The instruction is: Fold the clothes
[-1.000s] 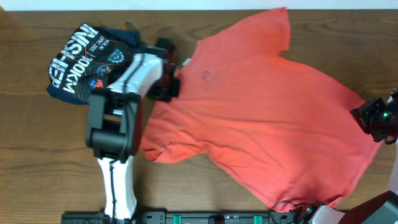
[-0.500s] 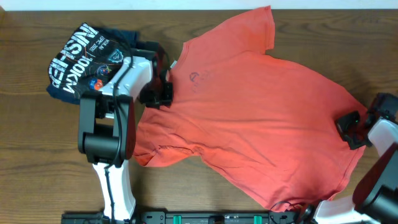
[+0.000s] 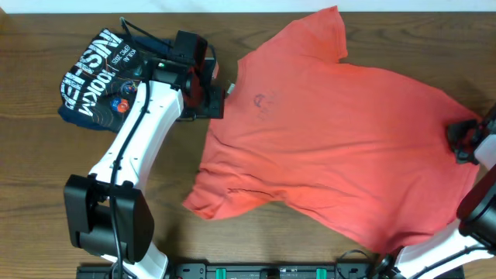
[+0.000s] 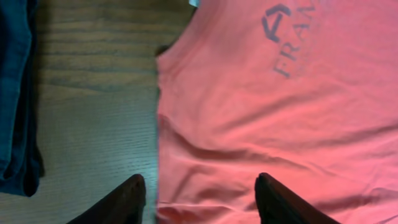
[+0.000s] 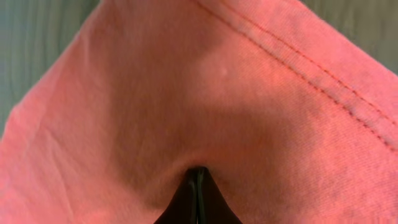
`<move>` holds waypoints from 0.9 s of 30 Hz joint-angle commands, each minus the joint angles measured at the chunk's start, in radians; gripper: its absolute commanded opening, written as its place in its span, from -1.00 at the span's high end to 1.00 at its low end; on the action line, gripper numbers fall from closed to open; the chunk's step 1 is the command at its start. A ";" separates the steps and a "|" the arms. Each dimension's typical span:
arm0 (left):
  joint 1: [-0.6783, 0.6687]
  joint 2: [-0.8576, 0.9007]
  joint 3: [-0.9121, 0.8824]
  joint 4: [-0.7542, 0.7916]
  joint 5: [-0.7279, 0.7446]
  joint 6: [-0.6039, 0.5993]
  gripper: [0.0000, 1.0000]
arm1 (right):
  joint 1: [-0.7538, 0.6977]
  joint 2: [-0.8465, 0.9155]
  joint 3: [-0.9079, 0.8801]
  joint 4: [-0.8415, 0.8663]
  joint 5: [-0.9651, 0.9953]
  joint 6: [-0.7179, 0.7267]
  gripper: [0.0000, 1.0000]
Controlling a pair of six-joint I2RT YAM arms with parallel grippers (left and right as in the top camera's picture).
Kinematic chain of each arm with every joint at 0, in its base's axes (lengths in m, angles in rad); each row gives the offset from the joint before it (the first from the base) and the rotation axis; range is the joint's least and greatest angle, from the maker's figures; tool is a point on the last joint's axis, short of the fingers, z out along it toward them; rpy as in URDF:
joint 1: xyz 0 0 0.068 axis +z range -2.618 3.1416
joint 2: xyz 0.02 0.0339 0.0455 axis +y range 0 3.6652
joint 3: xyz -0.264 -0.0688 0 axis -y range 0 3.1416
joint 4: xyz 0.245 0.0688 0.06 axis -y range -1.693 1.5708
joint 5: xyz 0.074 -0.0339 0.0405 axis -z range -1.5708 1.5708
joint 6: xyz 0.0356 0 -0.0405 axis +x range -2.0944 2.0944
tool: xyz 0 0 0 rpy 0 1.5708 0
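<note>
As I judge it, there are two risks. At the far left, the folded navy shirt (image 3: 97, 77) lies close beside the left gripper (image 4: 199, 180), so a wide sweep could drag it. The orange-red T-shirt (image 3: 333, 147) lies spread over the middle and right of the table (image 3: 46, 194) and is held only at its right edge, so a pull from there alone may bunch it or slide it.

The left fingers (image 4: 127, 202) stand partly open over the shirt's left edge near the collar and hold nothing. The right gripper (image 3: 463, 141) has its fingers (image 5: 197, 202) pressed together on a pinch of the fabric.
</note>
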 commanded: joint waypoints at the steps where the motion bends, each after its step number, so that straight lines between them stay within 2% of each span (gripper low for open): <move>1: -0.018 -0.003 0.007 -0.001 -0.008 0.015 -0.23 | -0.045 0.093 0.053 -0.042 -0.025 -0.100 0.96; 4: -0.045 -0.002 0.007 0.005 -0.008 0.061 -0.31 | -0.079 0.073 0.175 -0.132 -0.174 -0.189 0.89; 7: -0.069 -0.002 0.007 0.031 -0.008 0.109 -0.39 | -0.121 0.024 0.285 -0.260 -0.334 -0.233 0.70; 14: -0.109 0.040 0.006 0.142 -0.008 0.213 -0.35 | -0.169 -0.200 0.342 -0.483 -0.554 -0.264 0.64; 18: -0.137 0.135 0.006 0.223 -0.008 0.280 -0.08 | -0.152 -0.367 0.342 -0.665 -0.557 -0.311 0.67; 22: -0.138 0.256 0.006 0.297 -0.008 0.296 0.35 | -0.121 -0.531 0.342 -0.814 -0.556 -0.377 0.67; 23: -0.137 0.285 0.006 0.312 -0.009 0.304 0.53 | -0.116 -0.566 0.342 -0.845 -0.555 -0.383 0.65; 25: -0.136 0.332 0.006 0.332 -0.010 0.314 0.63 | -0.110 -0.628 0.342 -0.903 -0.544 -0.386 0.60; 27: -0.134 0.365 0.006 0.336 -0.034 0.314 0.84 | -0.105 -0.674 0.342 -0.949 -0.520 -0.396 0.56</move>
